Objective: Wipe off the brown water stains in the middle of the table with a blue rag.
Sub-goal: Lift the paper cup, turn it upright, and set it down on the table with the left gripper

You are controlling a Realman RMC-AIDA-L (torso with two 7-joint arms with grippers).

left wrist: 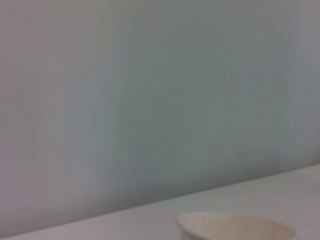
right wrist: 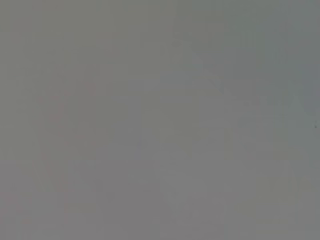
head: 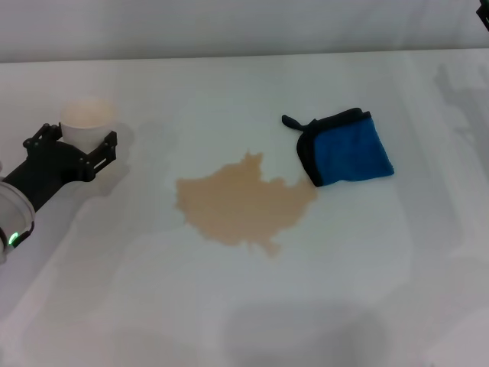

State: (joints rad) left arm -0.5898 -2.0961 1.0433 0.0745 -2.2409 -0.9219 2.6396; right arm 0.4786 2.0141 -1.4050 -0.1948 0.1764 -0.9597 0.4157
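Nearest my head camera lay bare white table (head: 306, 306), and just beyond it, around the middle, the brown water stains (head: 241, 202) spread in one ragged tan puddle. At the puddle's far right edge I saw the blue rag (head: 348, 149), folded flat, its near corner touching the stain's rim and its black loop tab pointing left. Over on the left side, well apart from the puddle, the left gripper (head: 76, 141) sat low by a white paper cup (head: 86, 117); its two black fingers (head: 103, 147) were spread apart on either side of the cup's lower part, though I could not tell whether they touched it. My left wrist camera showed only the cup's rim (left wrist: 235, 226) against a pale wall. Of the right arm I saw just a dark sliver at the far right corner, and its wrist camera gave me flat grey, so its fingers were out of my sight.
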